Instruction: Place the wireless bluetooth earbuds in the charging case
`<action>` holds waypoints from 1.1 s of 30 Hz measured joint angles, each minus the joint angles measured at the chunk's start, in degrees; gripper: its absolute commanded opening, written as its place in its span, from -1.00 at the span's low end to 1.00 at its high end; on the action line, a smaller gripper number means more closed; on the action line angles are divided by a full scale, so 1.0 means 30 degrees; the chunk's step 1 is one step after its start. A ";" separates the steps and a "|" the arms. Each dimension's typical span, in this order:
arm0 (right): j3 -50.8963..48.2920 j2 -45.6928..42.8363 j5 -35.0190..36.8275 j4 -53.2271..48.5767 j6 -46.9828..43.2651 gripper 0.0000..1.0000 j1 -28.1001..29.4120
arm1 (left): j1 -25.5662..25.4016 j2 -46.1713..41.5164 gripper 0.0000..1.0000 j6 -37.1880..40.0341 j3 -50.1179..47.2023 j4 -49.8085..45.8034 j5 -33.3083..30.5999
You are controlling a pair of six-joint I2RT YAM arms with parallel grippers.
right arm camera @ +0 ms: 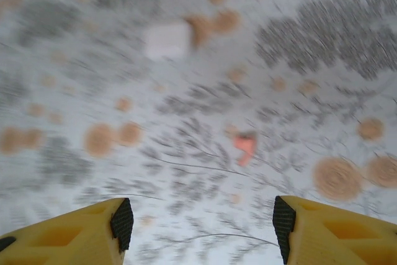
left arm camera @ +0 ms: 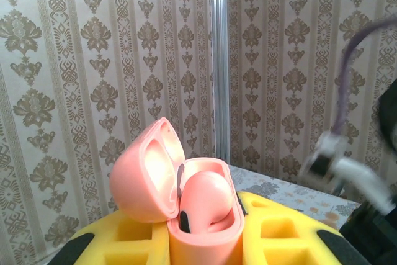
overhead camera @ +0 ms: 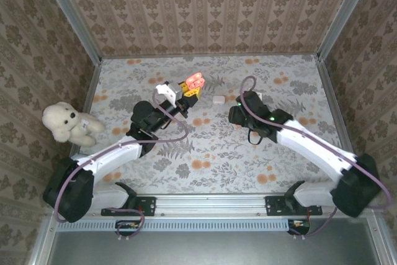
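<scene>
The closed charging case [overhead camera: 218,98] lies on the surface [overhead camera: 248,159], toward its back. Just left of that case, the left gripper [overhead camera: 188,93] clamps the open charging case [overhead camera: 195,80], with an earbud [left arm camera: 205,195] seated inside. In front and right of the closed case hangs the right gripper [overhead camera: 239,115], jaws apart. A loose earbud [right arm camera: 246,146] lies on the surface between them. Far left of the closed case sits a teddy bear [overhead camera: 67,122].

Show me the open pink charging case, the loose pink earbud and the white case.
pink charging case [left arm camera: 205,240], left wrist view, front of lower shell.
loose pink earbud [right arm camera: 246,146], right wrist view, its blurred body.
white case [overhead camera: 218,98], top external view, its top.
</scene>
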 measured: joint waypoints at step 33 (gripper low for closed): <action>0.5486 1.1621 0.0750 -0.2127 0.0423 0.07 -0.1311 | 0.0357 -0.0168 -1.00 0.0022 -0.0656 -0.0117 -0.0109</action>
